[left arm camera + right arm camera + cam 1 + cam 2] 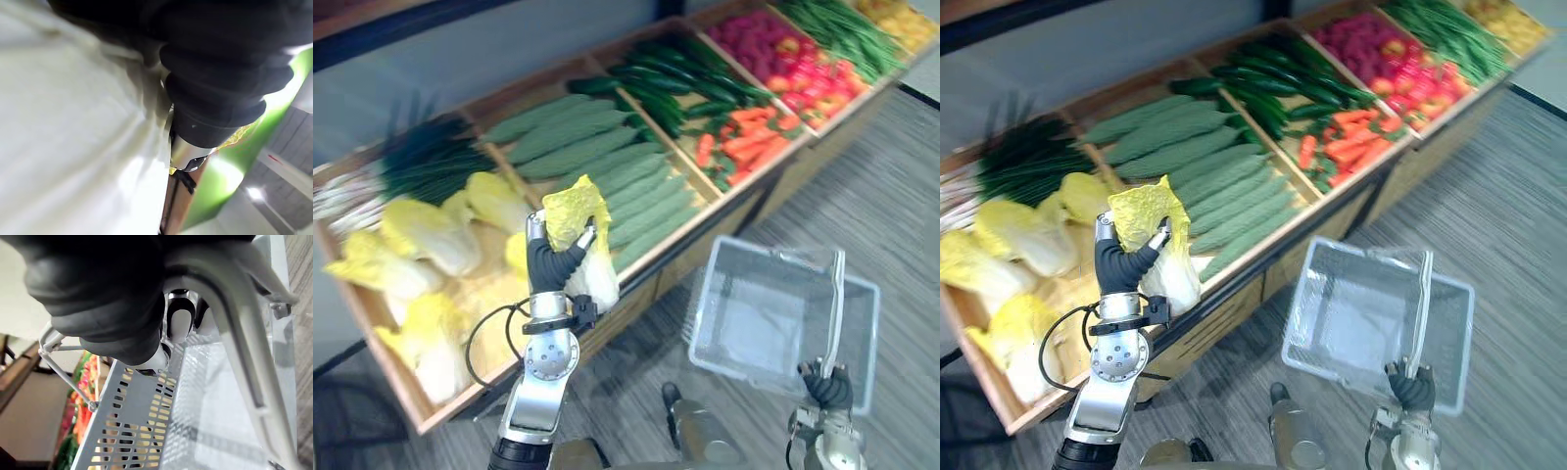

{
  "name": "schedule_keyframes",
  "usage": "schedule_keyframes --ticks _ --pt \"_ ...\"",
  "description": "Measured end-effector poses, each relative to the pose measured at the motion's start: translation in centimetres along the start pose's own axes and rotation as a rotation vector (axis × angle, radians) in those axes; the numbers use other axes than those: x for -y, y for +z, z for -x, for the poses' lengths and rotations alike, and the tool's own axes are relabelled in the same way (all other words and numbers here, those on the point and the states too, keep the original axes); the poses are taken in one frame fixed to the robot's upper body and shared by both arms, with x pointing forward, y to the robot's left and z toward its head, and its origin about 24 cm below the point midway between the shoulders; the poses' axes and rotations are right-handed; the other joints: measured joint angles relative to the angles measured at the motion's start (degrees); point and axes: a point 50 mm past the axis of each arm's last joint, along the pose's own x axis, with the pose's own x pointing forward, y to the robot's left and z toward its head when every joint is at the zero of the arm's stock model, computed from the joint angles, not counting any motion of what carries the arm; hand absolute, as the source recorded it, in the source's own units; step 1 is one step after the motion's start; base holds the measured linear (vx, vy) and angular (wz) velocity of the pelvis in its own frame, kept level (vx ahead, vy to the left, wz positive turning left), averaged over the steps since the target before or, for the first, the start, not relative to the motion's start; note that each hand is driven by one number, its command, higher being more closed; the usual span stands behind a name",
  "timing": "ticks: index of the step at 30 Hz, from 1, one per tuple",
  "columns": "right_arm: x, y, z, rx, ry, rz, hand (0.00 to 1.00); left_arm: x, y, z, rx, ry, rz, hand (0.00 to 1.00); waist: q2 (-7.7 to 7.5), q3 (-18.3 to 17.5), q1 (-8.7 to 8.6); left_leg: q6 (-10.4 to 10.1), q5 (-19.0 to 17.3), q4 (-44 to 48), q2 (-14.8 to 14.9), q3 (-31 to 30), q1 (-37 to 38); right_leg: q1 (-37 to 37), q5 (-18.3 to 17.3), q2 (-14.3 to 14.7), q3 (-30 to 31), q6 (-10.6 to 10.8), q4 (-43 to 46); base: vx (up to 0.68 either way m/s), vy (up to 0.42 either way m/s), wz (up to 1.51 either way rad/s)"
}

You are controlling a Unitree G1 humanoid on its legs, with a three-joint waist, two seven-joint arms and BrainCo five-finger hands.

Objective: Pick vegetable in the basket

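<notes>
Yellow-green cabbage (pixel 573 211), white at its stalk; pale grey perforated basket (pixel 754 328) (carrots (pixel 749 142) orange).

Nothing on the stand (pixel 813 157) or the basket (pixel 710 313) can be read. A small red mark (pixel 274 159) on a pale strip (pixel 288 169) may be print, but it is too blurred to tell.

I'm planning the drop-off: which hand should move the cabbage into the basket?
Left. The left hand has its fingers curled round the cabbage, held up, while the right hand is occupied gripping the empty basket by its handle.
</notes>
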Motion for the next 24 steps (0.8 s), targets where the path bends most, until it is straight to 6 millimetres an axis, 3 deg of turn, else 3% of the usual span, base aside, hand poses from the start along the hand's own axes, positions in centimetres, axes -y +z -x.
schedule_keyframes --ticks 2,3,5,6,7,10,12,13,14,15,18,20,24 --pt "-0.3 0.5 -0.5 0.024 0.034 0.028 1.0 1.6 -0.4 -0.3 -0.015 -0.078 0.027 1.0 1.41 -0.2 -1.31 0.5 0.5 3.6 2.5 1.3 1.8 0.1 -0.8 3.8 3.7 -0.4 -0.1 0.23 -0.14 -1.45" --pt "-0.5 0.6 -0.6 0.029 0.061 0.037 1.0 2.7 -0.3 -0.4 -0.013 -0.133 0.046 1.0 1.44 -0.2 -1.37 4.1 2.8 12.2 6.1 0.3 2.1 1.4 -1.1 6.7 7.5 -0.6 -1.3 0.21 -0.08 -1.37" --pt "-1.2 0.6 -0.5 0.033 0.105 0.057 1.0 3.2 -0.8 -0.1 -0.032 -0.166 0.044 1.0 1.47 -0.2 -1.09 9.5 8.0 21.4 8.4 -6.3 0.6 4.7 -0.8 9.2 11.5 -1.0 -4.3 0.27 -0.054 -1.45" --pt "-1.7 0.7 -0.5 0.039 0.143 0.073 1.0 3.8 -1.1 0.3 -0.049 -0.196 0.045 1.0 1.66 -0.4 -0.99 6.7 4.8 26.0 6.6 -15.7 -2.9 7.0 -0.6 10.2 14.8 -1.0 -7.0 0.28 0.023 -1.54" --pt "-2.4 1.0 -0.7 0.053 0.178 0.085 1.0 4.3 -1.4 0.6 -0.066 -0.216 0.054 1.0 1.62 -0.4 -0.86 5.9 1.4 27.1 3.0 -24.4 -7.3 9.0 -0.5 10.7 18.0 -1.3 -9.2 0.2 0.074 -1.36" --pt "-4.6 1.8 -0.8 0.088 0.273 0.073 1.0 4.5 -2.0 1.3 -0.1 -0.234 0.047 1.0 1.61 -0.5 0.8 5.6 -2.7 21.0 -4.4 -36.6 -12.9 12.4 0.6 11.0 26.1 -0.9 -12.1 0.19 0.156 -1.55" --pt "-5.9 2.2 -0.8 0.101 0.337 0.069 1.0 4.6 -2.2 1.4 -0.102 -0.239 0.035 1.0 1.91 -0.6 1.65 5.5 -2.6 15.4 -7.6 -42.8 -16.8 13.7 1.2 11.0 30.7 0.1 -13.4 0.13 0.195 -1.33" --pt "-6.3 2.5 -0.9 0.111 0.357 0.062 1.0 4.7 -2.3 1.5 -0.107 -0.239 0.033 1.0 1.98 -0.7 2.33 4.7 -2.2 11.9 -9.0 -46.4 -18.7 14.4 2.3 10.9 33.1 1.8 -14.2 0.1 0.266 -1.23" --pt "-6.7 2.6 -0.9 0.116 0.384 0.063 1.0 4.8 -2.3 1.5 -0.109 -0.239 0.029 1.0 2.51 -0.9 2.55 2.6 1.9 5.4 -9.8 -49.2 -19.3 14.7 2.6 11.4 35.1 3.3 -14.5 0.09 0.287 -1.18" --pt "-6.9 2.6 -0.8 0.12 0.419 0.076 1.0 5.0 -2.2 1.5 -0.107 -0.241 0.031 1.0 4.21 -1.4 2.14 2.9 9.0 0.7 -9.1 -50.5 -19.5 15.3 2.7 12.8 36.2 4.4 -15.3 0.09 0.322 -0.91" --pt "-8.4 1.6 0.4 0.074 0.512 0.039 1.0 4.9 -3.2 1.9 -0.134 -0.272 -0.031 1.0 1.34 -2.5 1.97 4.3 9.0 -3.7 -11.8 -46.7 -16.1 15.9 3.4 9.8 38.5 6.5 -17.6 0.1 0.241 -0.51" --pt "-8.6 0.9 1.1 0.038 0.552 0.017 1.0 5.2 -3.3 2.0 -0.14 -0.286 -0.042 1.0 1.12 -2.6 1.68 5.7 10.0 -7.5 -14.3 -45.6 -15.0 16.1 3.9 7.2 39.3 7.9 -19.7 0.09 0.209 -0.02" --pt "-8.6 -0.4 2.4 -0.026 0.598 -0.01 1.0 5.9 -4.3 2.8 -0.186 -0.334 -0.085 1.0 1.05 -2.7 1.72 6.7 10.8 -9.4 -16.1 -45.5 -14.7 16.6 4.3 5.4 39.1 8.6 -21.9 0.1 0.118 0.09"
